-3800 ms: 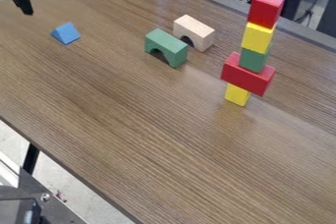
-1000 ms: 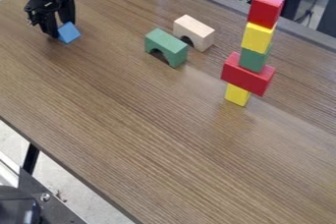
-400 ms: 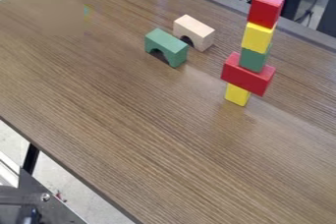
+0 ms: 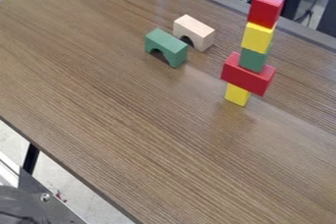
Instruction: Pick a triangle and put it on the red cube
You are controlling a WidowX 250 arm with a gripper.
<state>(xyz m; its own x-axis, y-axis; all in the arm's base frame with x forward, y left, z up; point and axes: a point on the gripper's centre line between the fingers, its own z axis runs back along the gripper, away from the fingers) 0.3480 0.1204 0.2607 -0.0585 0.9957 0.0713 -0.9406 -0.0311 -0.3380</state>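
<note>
Where the tower (image 4: 253, 60) peaks, the red cube (image 4: 265, 12) sits

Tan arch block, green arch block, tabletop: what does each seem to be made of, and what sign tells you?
Tan arch block: likely bare wood, pale and matte. Green arch block: probably painted or stained wood, evenly coloured. Tabletop: wood or laminate, streaked brown grain.

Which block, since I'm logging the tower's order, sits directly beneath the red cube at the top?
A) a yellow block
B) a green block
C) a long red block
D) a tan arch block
A: the yellow block is right under the red cube, and the green block comes below it.
</note>
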